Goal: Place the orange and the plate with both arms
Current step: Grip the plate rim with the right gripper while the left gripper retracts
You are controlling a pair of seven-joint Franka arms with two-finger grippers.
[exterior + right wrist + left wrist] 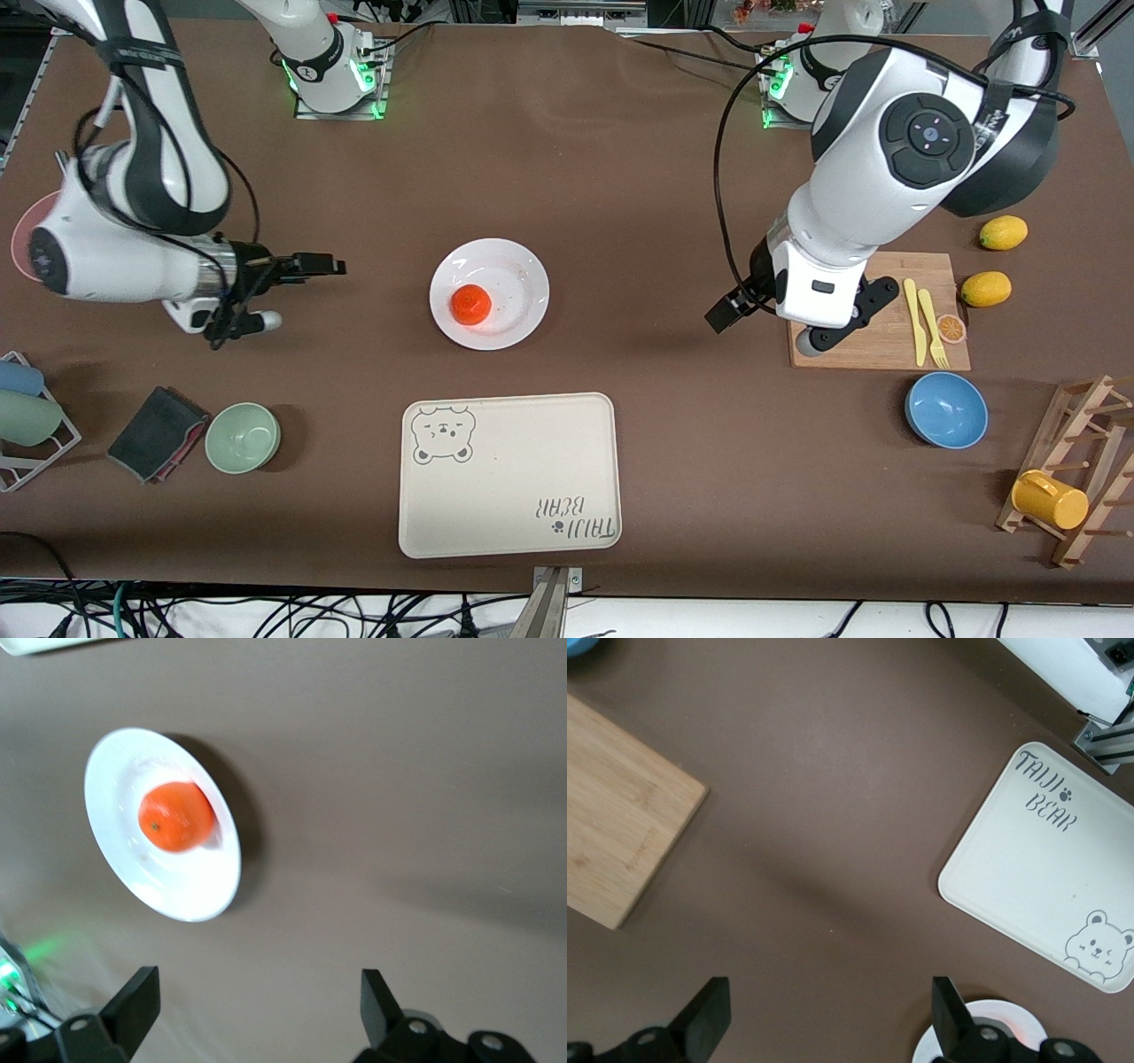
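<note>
The orange (471, 304) sits on the white plate (518, 270) in the middle of the table. My right gripper (294, 291) is open and empty, well above bare table beside the plate toward the right arm's end. The right wrist view shows the orange (175, 817) on the plate (190, 890), apart from the right gripper (261, 1001). My left gripper (764, 326) is open and empty over bare table between the plate and the cutting board. In the left wrist view, the left gripper (830, 1019) has the plate's rim (1019, 1014) just past one finger.
A cream bear-print tray (509, 474) lies nearer the front camera than the plate. A wooden cutting board (873, 341) with yellow cutlery, two lemons (985, 289), a blue bowl (946, 409) and a mug rack (1072, 470) are at the left arm's end. A green bowl (243, 437) and a dark cloth (158, 432) are at the right arm's end.
</note>
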